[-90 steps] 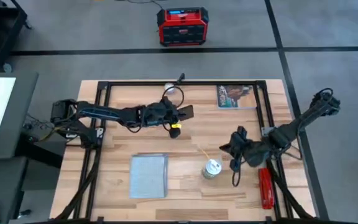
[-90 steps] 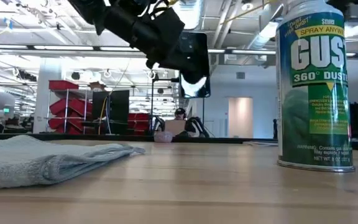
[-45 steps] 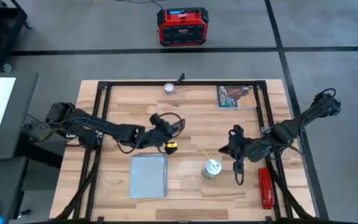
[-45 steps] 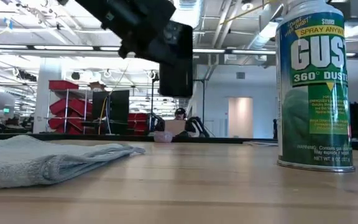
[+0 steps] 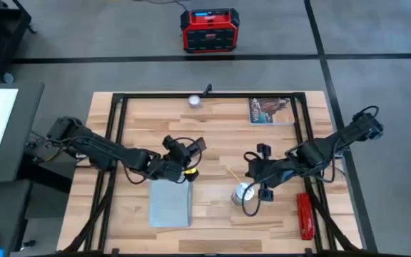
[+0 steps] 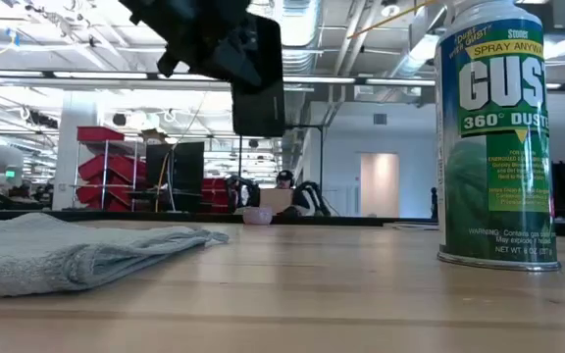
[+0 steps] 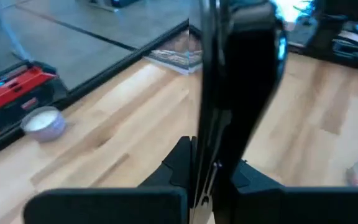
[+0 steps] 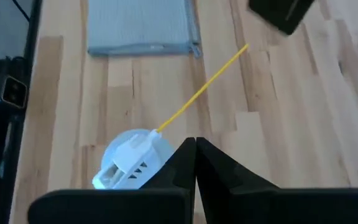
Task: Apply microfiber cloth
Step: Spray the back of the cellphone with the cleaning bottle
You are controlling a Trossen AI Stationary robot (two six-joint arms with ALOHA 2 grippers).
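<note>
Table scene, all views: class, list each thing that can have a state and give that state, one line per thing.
microfiber cloth: flat on the table, untouched.
phone: held off the table in the left gripper, just beyond the cloth's far edge.
duster can: upright, straw fitted.
right gripper: shut, empty, beside the can.
picture card: flat at the table's far edge.
red tool: lying near the right edge.
</note>
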